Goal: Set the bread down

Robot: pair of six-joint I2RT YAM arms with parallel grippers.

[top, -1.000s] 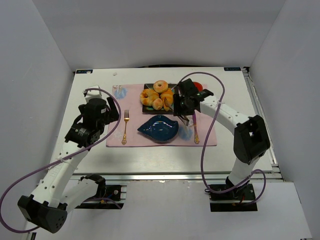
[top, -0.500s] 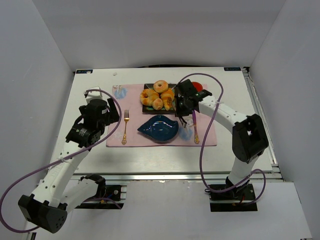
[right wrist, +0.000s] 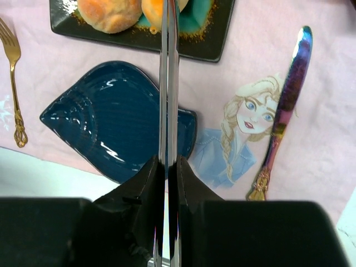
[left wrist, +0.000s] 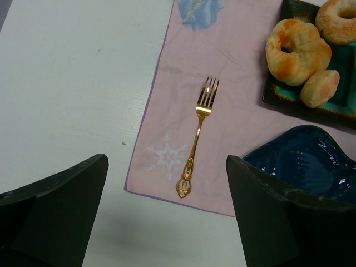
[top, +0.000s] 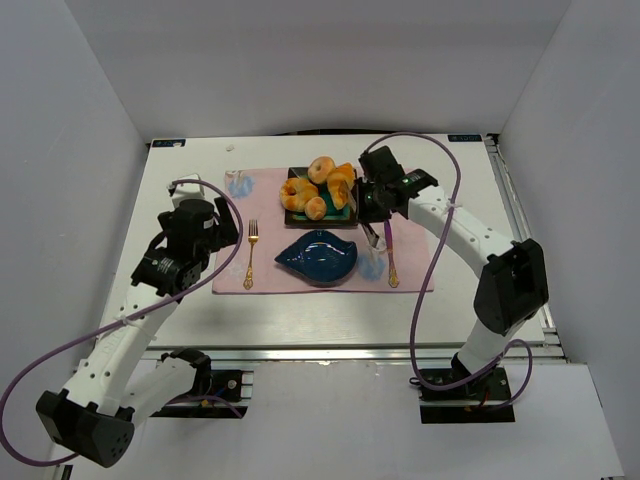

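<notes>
The bread (top: pixel 342 182), a long golden-orange croissant, tilts above the right part of the black tray (top: pixel 293 216), pinched between the tips of thin metal tongs (right wrist: pixel 168 83). Only its orange end (right wrist: pixel 158 12) shows at the top of the right wrist view. My right gripper (top: pixel 372 203) (right wrist: pixel 168 164) is shut on the tongs, whose blades are pressed together. A dark blue leaf-shaped dish (top: pixel 318 256) (right wrist: pixel 114 119) lies on the pink mat (top: pixel 268 200) just in front of the tray. My left gripper (top: pixel 222 226) (left wrist: pixel 167 162) hangs open over the mat's left edge, holding nothing.
A doughnut (top: pixel 321 170) (left wrist: pixel 337 20) and smaller pastries (left wrist: pixel 295 51) lie on the tray. A gold fork (top: pixel 250 255) (left wrist: pixel 198 135) lies left of the dish, a purple-bladed knife (top: pixel 391 256) (right wrist: pixel 285 108) right of it. A red object (top: pixel 399 172) sits behind the right gripper.
The right gripper closed on the tongs and rose a little. The bread rose from among the pastries and now tilts over the tray's right side. The left arm stayed still.
</notes>
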